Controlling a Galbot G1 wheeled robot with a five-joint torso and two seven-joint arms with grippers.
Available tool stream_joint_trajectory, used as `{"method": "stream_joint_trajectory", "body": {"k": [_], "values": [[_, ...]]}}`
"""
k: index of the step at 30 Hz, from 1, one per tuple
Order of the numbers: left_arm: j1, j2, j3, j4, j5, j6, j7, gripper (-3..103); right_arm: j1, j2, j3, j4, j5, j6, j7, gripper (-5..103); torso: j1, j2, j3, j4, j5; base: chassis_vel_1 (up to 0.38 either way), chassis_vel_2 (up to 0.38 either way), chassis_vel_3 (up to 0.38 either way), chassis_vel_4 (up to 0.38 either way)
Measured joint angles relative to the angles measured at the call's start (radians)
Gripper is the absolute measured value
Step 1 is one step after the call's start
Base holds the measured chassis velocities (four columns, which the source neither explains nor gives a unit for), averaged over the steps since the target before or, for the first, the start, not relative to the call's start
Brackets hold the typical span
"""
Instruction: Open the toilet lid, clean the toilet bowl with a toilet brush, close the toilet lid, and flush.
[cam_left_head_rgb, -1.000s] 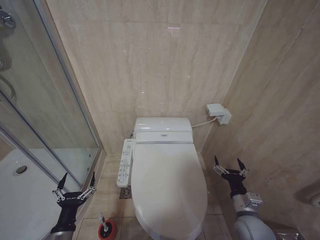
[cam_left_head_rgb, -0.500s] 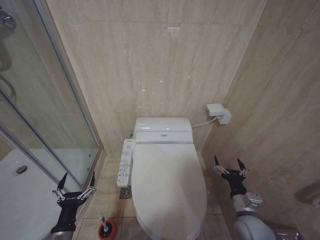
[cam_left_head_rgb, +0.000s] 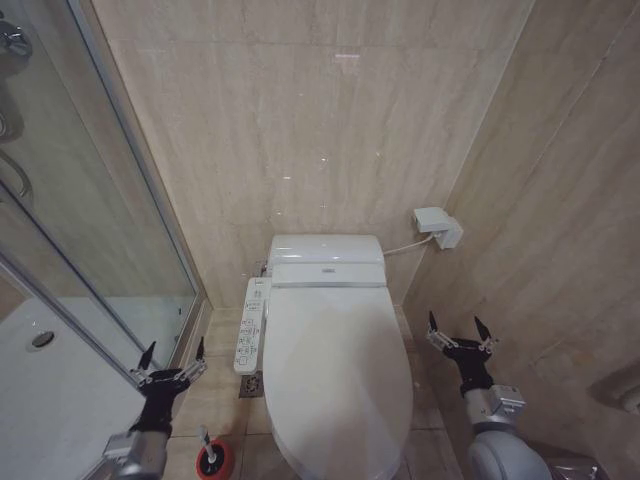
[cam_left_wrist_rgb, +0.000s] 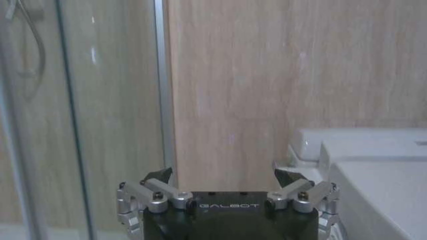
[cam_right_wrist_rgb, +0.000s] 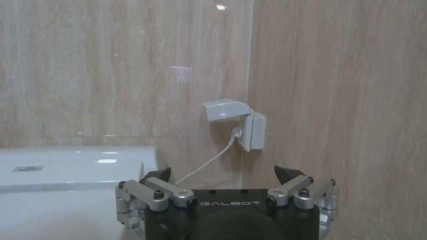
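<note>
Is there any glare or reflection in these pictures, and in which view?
Head view: small bright spot on the back wall; soft sheen on the closed toilet lid. Right wrist view: light spots on the wall and on the tank top.

We saw even, warm, fairly bright light from overhead. A small glare spot sat on the back wall (cam_left_head_rgb: 347, 58) at twelve o'clock, and soft sheen lay on the toilet lid (cam_left_head_rgb: 338, 375). Shadows were faint. The head view bowed straight lines toward its edges. Both wrist views were soft, with the wall socket (cam_right_wrist_rgb: 237, 122) slightly blurred.
</note>
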Motion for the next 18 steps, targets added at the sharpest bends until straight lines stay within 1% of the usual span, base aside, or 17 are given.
{"method": "stream_joint_trajectory", "body": {"k": [2,3,4,5,6,7,8,9,10,11,12,13,15,18], "values": [[-0.022,-0.013,0.006,-0.002,-0.017,0.057,0.008,100,0.0,0.0,0.0,0.0,0.0,0.0,0.0,100,0.0,0.0,0.0,0.0,0.0,0.0,0.0,0.0,0.0],[-0.022,-0.013,0.006,-0.002,-0.017,0.057,0.008,100,0.0,0.0,0.0,0.0,0.0,0.0,0.0,100,0.0,0.0,0.0,0.0,0.0,0.0,0.0,0.0,0.0],[-0.042,-0.025,0.009,-0.005,-0.027,0.107,0.019,100,0.0,0.0,0.0,0.0,0.0,0.0,0.0,100,0.0,0.0,0.0,0.0,0.0,0.0,0.0,0.0,0.0],[-0.048,-0.034,0.0,-0.006,-0.002,0.115,0.047,100,0.0,0.0,0.0,0.0,0.0,0.0,0.0,100,0.0,0.0,0.0,-0.0003,-0.0004,0.0,0.0,0.0,0.0],[-0.054,-0.039,-0.015,-0.004,0.029,0.108,0.073,100,0.0,0.0,0.0,0.0,0.0,0.0,0.0,100,0.0,0.0,0.0,-0.0002,-0.0004,0.0,0.0,0.0,0.0],[-0.054,-0.039,-0.015,-0.004,0.029,0.108,0.073,100,0.0,0.0,0.0,0.0,0.0,0.0,0.0,100,0.0,0.0,0.0,-0.0002,-0.0004,0.0,0.0,0.0,0.0],[-0.057,-0.042,-0.037,0.009,0.072,0.077,0.103,100,0.0,0.0,0.0,0.0,0.0,0.0,0.0,100,0.0,0.0,0.0,-0.0002,0.0003,0.0,0.0,0.0,0.0],[-0.057,-0.041,-0.049,0.02,0.09,0.045,0.115,100,0.0,0.0,0.0,0.0,0.0,0.0,0.0,100,0.0,0.0,0.0,0.0002,-0.0001,0.0,0.0,0.0,0.0],[-0.056,-0.037,-0.059,0.026,0.098,0.019,0.119,100,0.0,0.0,0.0,0.0,0.0,0.0,0.0,100,0.0,0.0,0.0,0.0,-0.0004,0.0,0.0,0.0,0.0],[-0.056,-0.037,-0.059,0.026,0.098,0.019,0.119,100,0.0,0.0,0.0,0.0,0.0,0.0,0.0,100,0.0,0.0,0.0,0.0,-0.0004,0.0,0.0,0.0,0.0],[-0.051,-0.031,-0.077,0.032,0.104,-0.014,0.122,100,0.0,0.0,0.0,0.0,0.0,0.0,0.0,100,0.0,0.0,0.0,0.0001,-0.0001,0.0,0.0,0.0,0.0],[-0.046,-0.026,-0.087,0.035,0.107,-0.033,0.122,100,0.0,0.0,0.0,0.0,0.0,0.0,0.0,100,0.0,0.0,0.0,0.0001,-0.0001,0.0,0.0,0.0,0.0],[-0.036,-0.017,-0.106,0.038,0.112,-0.063,0.118,100,0.0,0.0,0.0,0.0,0.0,0.0,0.0,100,0.0,0.0,0.0,0.0001,-0.0001,0.0,0.0,0.0,0.0],[-0.03,-0.015,-0.114,0.039,0.114,-0.072,0.114,100,0.0,0.0,0.0,0.0,0.0,0.0,0.0,100,0.0,0.0,0.0,0.0001,-0.0002,0.0,0.0,0.0,0.0]]}}
